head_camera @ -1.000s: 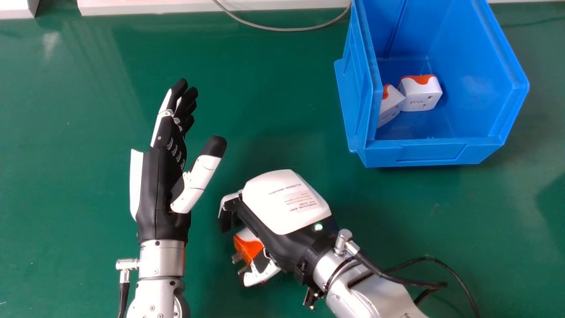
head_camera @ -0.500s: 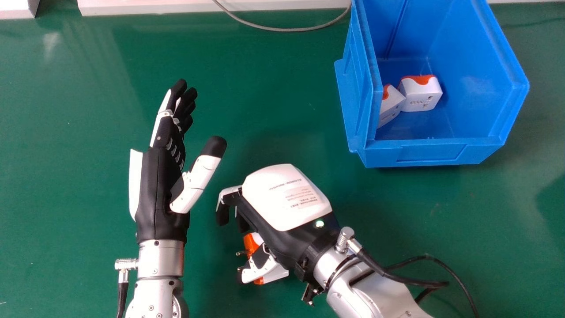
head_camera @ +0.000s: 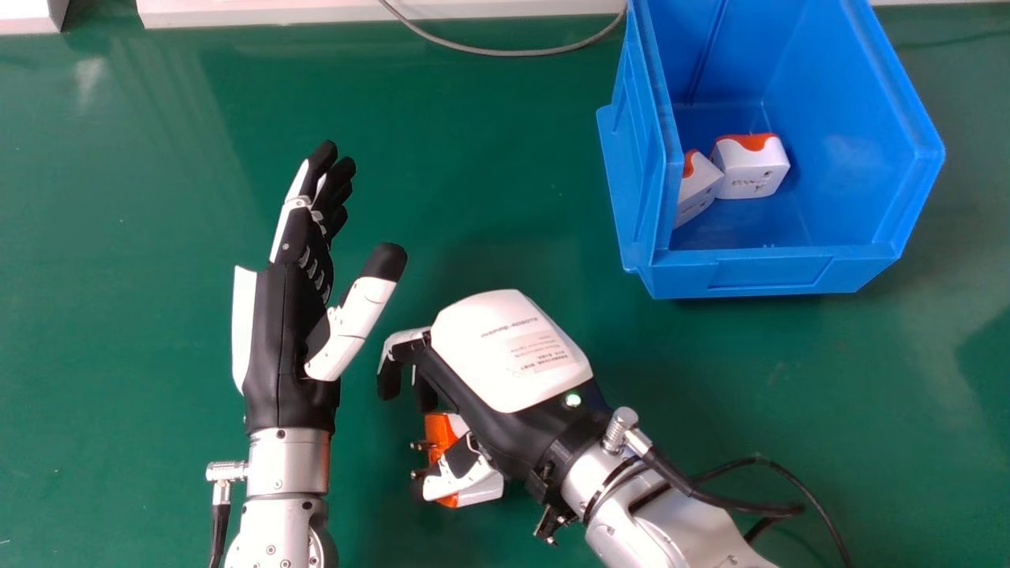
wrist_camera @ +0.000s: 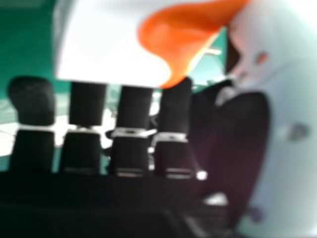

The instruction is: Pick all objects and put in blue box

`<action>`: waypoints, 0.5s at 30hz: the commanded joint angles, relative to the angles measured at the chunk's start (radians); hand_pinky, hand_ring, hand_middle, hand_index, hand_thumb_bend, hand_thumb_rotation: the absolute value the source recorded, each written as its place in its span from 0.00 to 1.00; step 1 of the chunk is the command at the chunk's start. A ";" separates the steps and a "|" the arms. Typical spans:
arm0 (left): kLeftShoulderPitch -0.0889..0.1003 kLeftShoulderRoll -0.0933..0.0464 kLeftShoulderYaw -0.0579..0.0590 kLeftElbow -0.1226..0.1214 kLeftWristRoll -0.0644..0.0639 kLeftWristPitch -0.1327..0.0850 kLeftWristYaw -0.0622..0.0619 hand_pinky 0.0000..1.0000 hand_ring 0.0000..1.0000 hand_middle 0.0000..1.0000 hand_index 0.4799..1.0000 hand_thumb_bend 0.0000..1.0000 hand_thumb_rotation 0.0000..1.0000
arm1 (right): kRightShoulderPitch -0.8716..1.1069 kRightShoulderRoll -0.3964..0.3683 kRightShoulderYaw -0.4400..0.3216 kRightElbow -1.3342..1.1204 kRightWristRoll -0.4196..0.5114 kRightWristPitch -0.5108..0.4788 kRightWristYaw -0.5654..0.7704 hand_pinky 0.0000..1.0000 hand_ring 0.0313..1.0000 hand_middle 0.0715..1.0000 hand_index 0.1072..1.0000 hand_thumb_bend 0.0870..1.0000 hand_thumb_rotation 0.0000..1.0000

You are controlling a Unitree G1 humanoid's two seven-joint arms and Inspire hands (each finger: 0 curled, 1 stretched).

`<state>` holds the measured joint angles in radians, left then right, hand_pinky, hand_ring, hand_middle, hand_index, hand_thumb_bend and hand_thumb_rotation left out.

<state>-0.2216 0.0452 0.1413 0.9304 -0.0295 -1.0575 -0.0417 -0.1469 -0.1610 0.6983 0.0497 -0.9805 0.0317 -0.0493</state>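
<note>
My left hand [head_camera: 288,315] is open at the left of the head view, holding nothing. My right hand [head_camera: 511,355] is palm down at the lower middle, its thumb and fingers closed on an orange and white plug adapter [head_camera: 483,493]. The adapter is partly under it, pins toward the left, with the thumb across it. In the right hand view the adapter [wrist_camera: 109,42] is close to the palm side of my right hand [wrist_camera: 133,109], beside the thumb. Two similar adapters [head_camera: 750,167] rest in the blue box [head_camera: 769,272] at the upper right.
The green table [head_camera: 473,181] spreads around both hands. A grey cable [head_camera: 513,53] curves along its far edge, by a white ledge [head_camera: 316,12]. A black cable [head_camera: 777,509] trails beside the right forearm.
The adapter in my right hand has turned and shifted slightly right and down. The right hand has risen a little in the view and its fingers have closed further. The left hand is practically still.
</note>
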 commanded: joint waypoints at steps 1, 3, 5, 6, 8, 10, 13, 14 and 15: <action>-0.012 -0.003 -0.004 -0.010 0.006 -0.019 0.002 0.94 0.92 0.90 0.82 0.90 0.67 | -0.004 0.006 -0.021 -0.007 0.010 -0.013 -0.034 0.20 0.33 0.42 0.50 0.46 0.00; -0.013 -0.003 -0.004 -0.008 0.004 -0.020 0.001 0.95 0.92 0.90 0.82 0.90 0.67 | -0.002 0.006 -0.026 -0.006 0.013 -0.017 -0.053 0.20 0.33 0.42 0.50 0.46 0.00; -0.014 -0.002 -0.004 -0.006 0.008 -0.022 0.004 0.94 0.92 0.90 0.81 0.90 0.67 | 0.002 0.010 -0.035 -0.002 0.021 -0.024 -0.075 0.21 0.34 0.42 0.50 0.46 0.00; -0.014 -0.001 -0.004 -0.005 0.012 -0.024 0.008 0.95 0.92 0.90 0.81 0.90 0.67 | 0.002 0.010 -0.038 0.001 0.023 -0.027 -0.084 0.21 0.34 0.43 0.50 0.46 0.00; -0.013 -0.002 -0.004 -0.007 0.013 -0.021 0.010 0.94 0.92 0.90 0.81 0.90 0.67 | 0.001 0.009 -0.042 0.008 0.031 -0.032 -0.098 0.21 0.34 0.43 0.49 0.46 0.00; -0.011 -0.003 -0.005 -0.011 0.011 -0.017 0.009 0.94 0.92 0.90 0.81 0.90 0.67 | 0.004 0.012 -0.048 0.015 0.038 -0.033 -0.112 0.21 0.34 0.43 0.49 0.46 0.00; -0.010 -0.003 -0.004 -0.012 0.009 -0.017 0.006 0.94 0.92 0.90 0.81 0.90 0.67 | 0.003 0.012 -0.053 0.018 0.035 -0.024 -0.126 0.21 0.34 0.43 0.49 0.46 0.00; -0.011 -0.003 -0.004 -0.011 0.007 -0.017 0.004 0.95 0.92 0.90 0.82 0.89 0.67 | 0.003 0.011 -0.053 0.018 0.033 -0.020 -0.128 0.21 0.34 0.44 0.49 0.46 0.00; -0.011 -0.003 -0.003 -0.010 0.006 -0.017 0.002 0.95 0.92 0.90 0.82 0.89 0.67 | 0.003 0.012 -0.056 0.019 0.036 -0.019 -0.128 0.21 0.34 0.44 0.49 0.46 0.00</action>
<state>-0.2223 0.0455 0.1415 0.9310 -0.0200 -1.0579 -0.0380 -0.1430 -0.1595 0.6586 0.0775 -0.9453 0.0129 -0.1546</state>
